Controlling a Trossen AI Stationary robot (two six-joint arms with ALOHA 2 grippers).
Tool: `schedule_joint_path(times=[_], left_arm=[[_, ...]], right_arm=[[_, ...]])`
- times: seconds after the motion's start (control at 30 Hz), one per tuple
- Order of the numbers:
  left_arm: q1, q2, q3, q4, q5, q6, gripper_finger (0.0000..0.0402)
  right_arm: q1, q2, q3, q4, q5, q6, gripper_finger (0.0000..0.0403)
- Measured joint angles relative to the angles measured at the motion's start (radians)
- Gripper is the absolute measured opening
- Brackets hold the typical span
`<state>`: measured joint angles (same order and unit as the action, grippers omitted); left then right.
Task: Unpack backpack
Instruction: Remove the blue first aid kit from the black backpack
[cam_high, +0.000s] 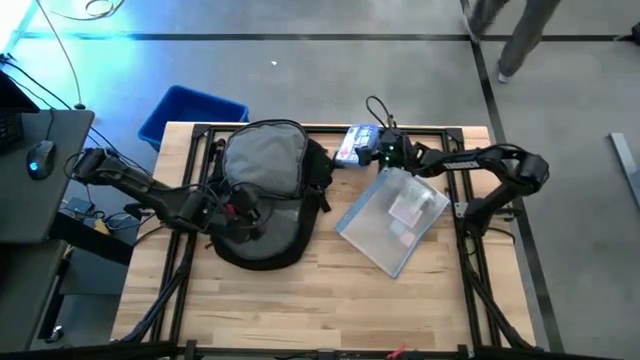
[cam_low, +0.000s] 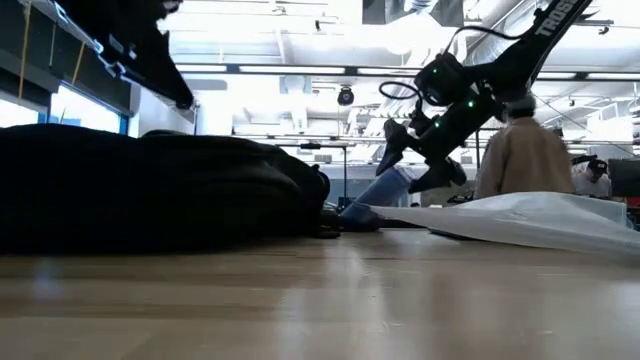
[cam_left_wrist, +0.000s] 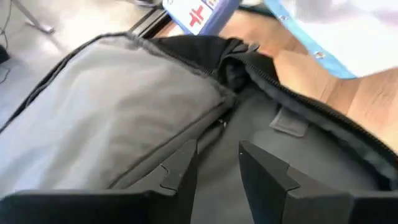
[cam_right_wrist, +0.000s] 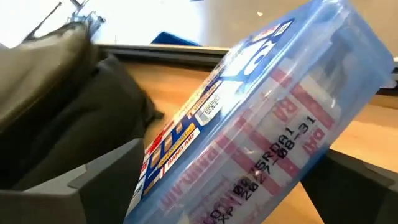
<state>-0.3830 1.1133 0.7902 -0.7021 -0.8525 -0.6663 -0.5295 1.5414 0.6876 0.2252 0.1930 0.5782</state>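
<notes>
Black backpack (cam_high: 262, 195) lying flat on the wooden surface (cam_high: 300, 300), toward the left of centre, unzipped, with the grey lining turned up. Left gripper (cam_high: 243, 207) at the open mouth of the backpack, just above the lining; fingers (cam_left_wrist: 180, 171) only partly open, a narrow gap between them, nothing held, hard to tell whether the tips touch the fabric. Right gripper (cam_high: 375, 148) near the far edge of the surface, just beside the top of the backpack; fingers (cam_right_wrist: 99, 180) spread wide on both sides of a blue packet (cam_right_wrist: 261, 124) with red and white printing. Packet tilted between these fingers; cannot tell if the fingers press on it or stand slightly apart from it. Clear plastic pouch (cam_high: 392, 220) lying flat to the right of the backpack, close to the right arm. Blue bin (cam_high: 190, 115) on the floor beyond the far left corner. In the low view, a person (cam_low: 525, 155) in a light jacket in the room behind.
</notes>
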Motion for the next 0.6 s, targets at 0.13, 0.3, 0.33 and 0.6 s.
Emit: schedule_joint_path(times=[0.13,0.3,0.33,0.6], left_arm=[[-0.023,0.001,0.008,0.008,-0.014,-0.002,0.0081],[-0.030,0.031,0.008,0.178,0.013,0.085,0.0055],[-0.029,0.051,0.008,0.245,0.027,0.128,0.0048],[0.045,0.319,0.009,0.730,0.250,0.421,0.0007]], right_arm=[[0.079,-0.046,0.000,-0.129,0.095,-0.062,0.0388],[0.125,-0.063,-0.001,-0.231,0.164,0.054,0.0389],[0.122,-0.063,-0.001,-0.226,0.154,0.055,0.0389],[0.082,-0.073,0.001,-0.241,0.150,0.126,0.0389]])
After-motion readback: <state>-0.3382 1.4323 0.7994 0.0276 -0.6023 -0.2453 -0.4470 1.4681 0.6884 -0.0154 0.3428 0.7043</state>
